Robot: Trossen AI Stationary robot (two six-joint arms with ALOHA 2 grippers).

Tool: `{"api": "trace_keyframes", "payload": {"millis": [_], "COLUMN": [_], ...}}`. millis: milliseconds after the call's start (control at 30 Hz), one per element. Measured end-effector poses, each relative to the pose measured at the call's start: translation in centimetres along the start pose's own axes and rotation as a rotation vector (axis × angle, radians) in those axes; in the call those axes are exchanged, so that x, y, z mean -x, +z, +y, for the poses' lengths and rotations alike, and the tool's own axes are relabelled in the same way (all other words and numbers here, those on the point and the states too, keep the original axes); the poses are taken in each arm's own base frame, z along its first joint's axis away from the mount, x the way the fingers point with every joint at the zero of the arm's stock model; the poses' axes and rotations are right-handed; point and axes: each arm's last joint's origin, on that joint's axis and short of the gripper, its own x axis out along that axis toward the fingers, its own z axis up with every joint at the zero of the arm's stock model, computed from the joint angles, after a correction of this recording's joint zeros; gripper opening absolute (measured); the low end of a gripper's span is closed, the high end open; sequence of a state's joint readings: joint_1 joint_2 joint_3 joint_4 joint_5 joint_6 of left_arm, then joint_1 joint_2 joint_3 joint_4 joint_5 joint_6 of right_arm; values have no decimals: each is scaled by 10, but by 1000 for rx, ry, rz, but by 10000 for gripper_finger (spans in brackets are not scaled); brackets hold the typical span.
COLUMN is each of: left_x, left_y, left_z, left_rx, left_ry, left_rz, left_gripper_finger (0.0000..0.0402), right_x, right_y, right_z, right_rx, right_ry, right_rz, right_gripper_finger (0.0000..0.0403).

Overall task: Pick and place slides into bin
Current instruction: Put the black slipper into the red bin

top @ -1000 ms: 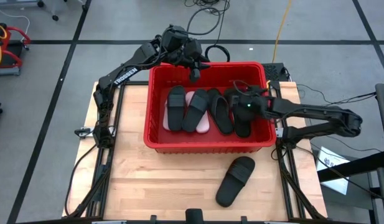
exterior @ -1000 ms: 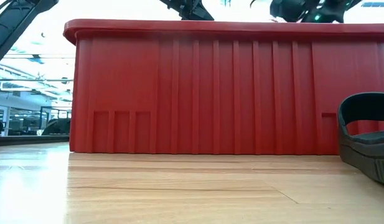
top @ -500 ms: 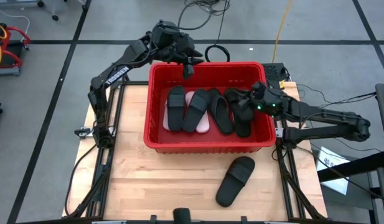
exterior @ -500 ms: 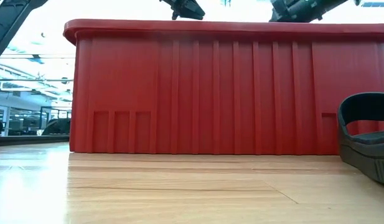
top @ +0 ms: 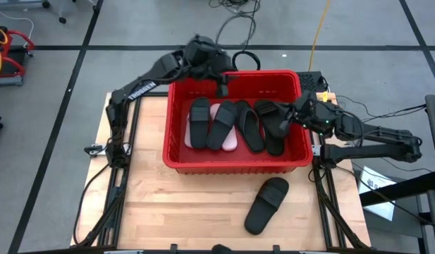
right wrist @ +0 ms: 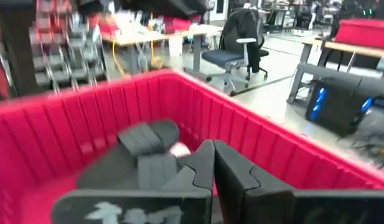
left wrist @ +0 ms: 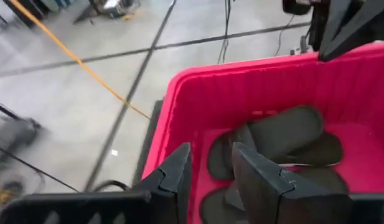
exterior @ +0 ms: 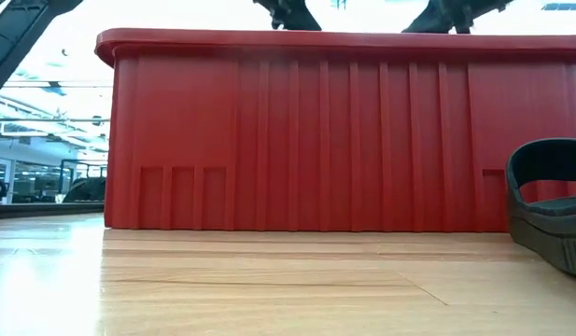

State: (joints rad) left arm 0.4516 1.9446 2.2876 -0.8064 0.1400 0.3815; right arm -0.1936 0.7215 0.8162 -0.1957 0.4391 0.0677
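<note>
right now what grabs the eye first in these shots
The big red bin at the table's middle, with black slides and a pale pink one lying inside. Both claws hang over it: the left claw at the far rim, the right claw at its right side. One black slide lies alone on the table in front.

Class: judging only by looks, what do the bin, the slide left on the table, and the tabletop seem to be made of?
Bin: likely moulded plastic, glossy red, ribbed walls.
Slide: probably foam or rubber, matte black, no shine.
Tabletop: seemingly wood, pale, with visible plank seams.
</note>
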Motion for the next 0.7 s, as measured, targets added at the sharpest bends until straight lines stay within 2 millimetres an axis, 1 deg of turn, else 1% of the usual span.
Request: {"api": "trace_keyframes", "payload": {"millis": [67,133,300,367,500,600,700], "left_x": [-2,2,2,2,4,3,3], "left_y": [5,11,9,8,5,5,5], "left_z": [-7,-10,-10,-7,-3,-3,-4], "left_rx": [-33,-47,12,49,99,119,120], "left_ry": [14,20,23,27,32,31,31], "left_rz": [-15,-50,-37,-35,-15,-14,-15], "left_gripper_finger": [115,115,115,115,115,115,115], "right_x": [2,4,1,-5,-23,-37,-49], "right_y": [-3,-5,-4,-8,-22,-29,-35], "right_z": [-1,-2,-1,0,3,3,0], "right_rx": [80,180,476,594,740,781,800], "right_ry": [-1,-2,14,19,15,-17,-94], "right_rz": [29,71,188,240,368,432,489], "right_gripper_finger": [1,0,0,0,0,0,0]}}
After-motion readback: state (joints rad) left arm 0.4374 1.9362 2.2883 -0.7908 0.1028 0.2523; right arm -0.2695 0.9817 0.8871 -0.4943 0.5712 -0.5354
